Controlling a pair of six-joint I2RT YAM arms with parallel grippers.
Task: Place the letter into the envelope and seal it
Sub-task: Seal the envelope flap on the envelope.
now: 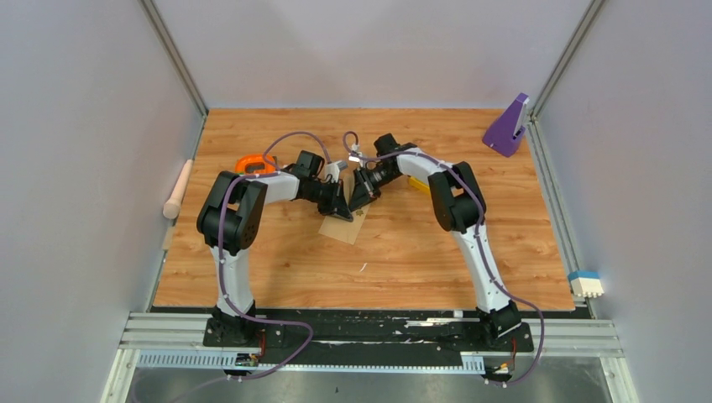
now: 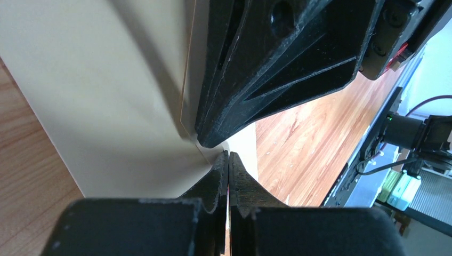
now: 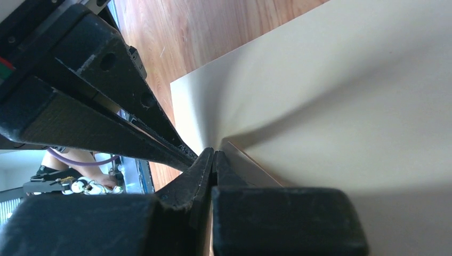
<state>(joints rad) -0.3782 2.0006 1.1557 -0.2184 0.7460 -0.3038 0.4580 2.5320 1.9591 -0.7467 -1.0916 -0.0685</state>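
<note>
The tan envelope (image 1: 344, 227) lies near the table's middle, its far part flat between the two arms. My left gripper (image 1: 341, 208) and right gripper (image 1: 358, 201) meet tip to tip over the edge of the envelope's flap. The left wrist view has the left gripper (image 2: 228, 156) shut, with its tips on the flat envelope, and the right arm's black fingers (image 2: 277, 69) just above. The right wrist view has the right gripper (image 3: 215, 153) shut on the same envelope (image 3: 330, 106), with the left arm's fingers (image 3: 106, 117) alongside. The letter is hidden.
An orange tape roll (image 1: 254, 163) sits behind the left arm. A wooden roller (image 1: 177, 191) lies at the left edge and a purple stand (image 1: 508, 126) at the back right. A white and blue block (image 1: 585, 283) rests past the right edge. Grey walls enclose the table.
</note>
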